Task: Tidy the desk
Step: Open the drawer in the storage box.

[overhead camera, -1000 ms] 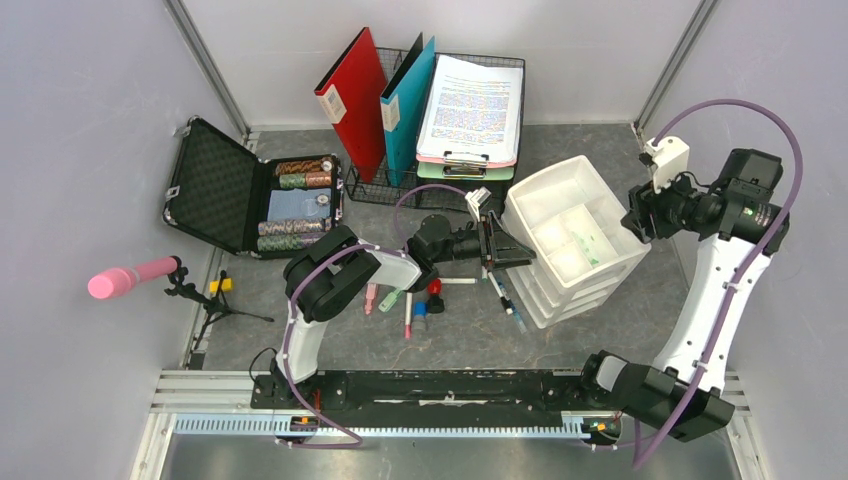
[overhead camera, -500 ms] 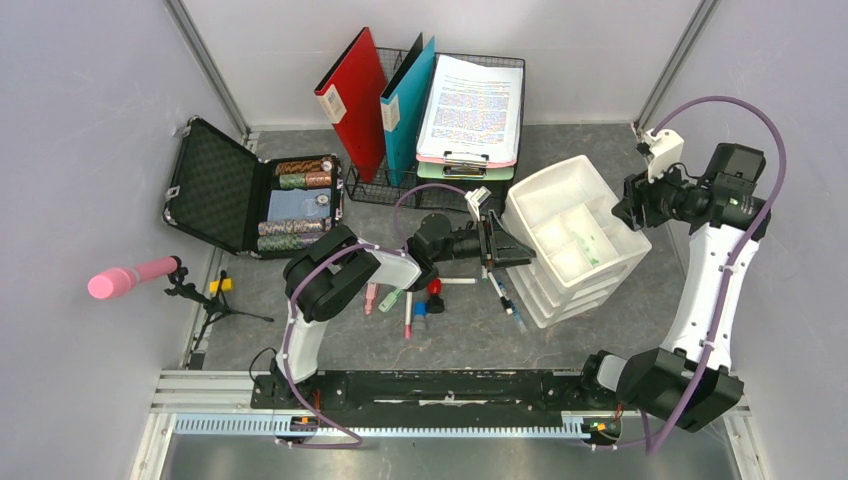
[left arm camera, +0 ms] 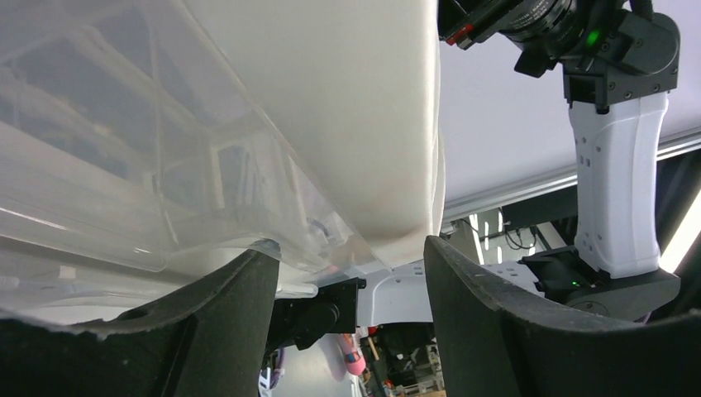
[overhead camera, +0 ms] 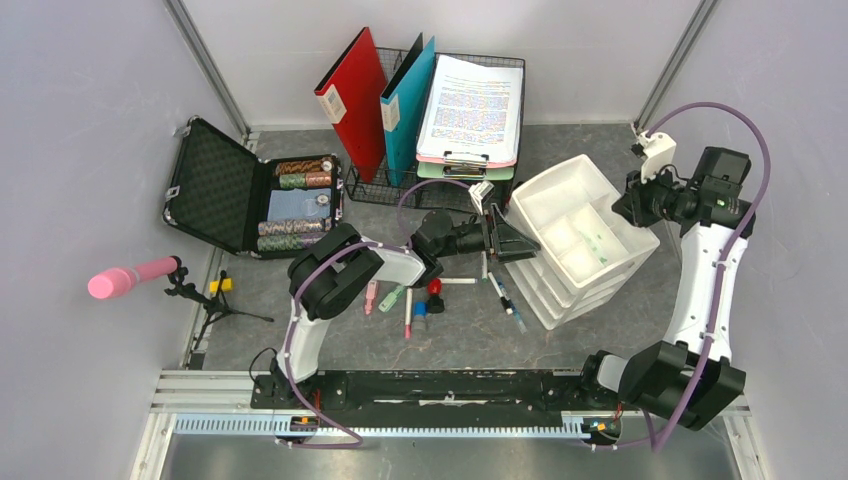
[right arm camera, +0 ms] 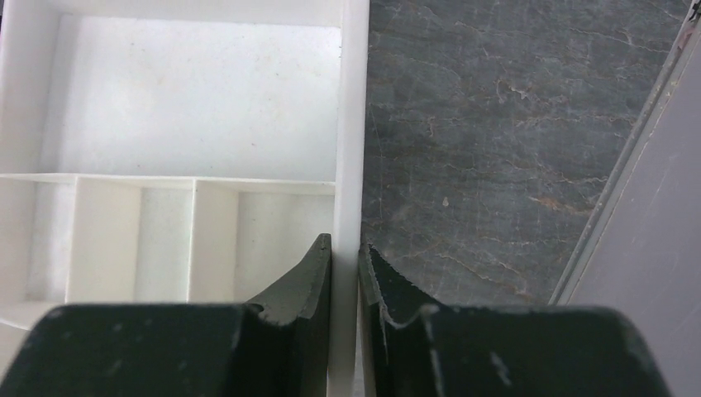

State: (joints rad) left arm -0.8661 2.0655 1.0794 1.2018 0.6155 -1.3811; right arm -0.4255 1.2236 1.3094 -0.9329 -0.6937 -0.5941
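A white plastic drawer unit (overhead camera: 580, 235) with an open compartmented top stands on the dark-grey stone-look desk (overhead camera: 460, 338) at the right. My right gripper (overhead camera: 632, 205) is shut on the unit's right rim wall (right arm camera: 351, 165), one finger inside and one outside, as the right wrist view (right arm camera: 345, 248) shows. My left gripper (overhead camera: 505, 240) is open at the unit's left side. In the left wrist view (left arm camera: 351, 281) the unit's white wall and clear drawers (left arm camera: 331, 99) fill the space just ahead of the spread fingers.
Several pens and markers (overhead camera: 410, 300) lie on the desk left of the unit. A wire rack (overhead camera: 430, 100) with red and teal folders and a clipboard stands at the back. An open black case (overhead camera: 215, 185) is at the left, a pink microphone (overhead camera: 130, 278) beside it.
The right gripper has swung in and back and closed on the rim, and the drawer unit has shifted slightly right and back. The left gripper has edged up along its side.
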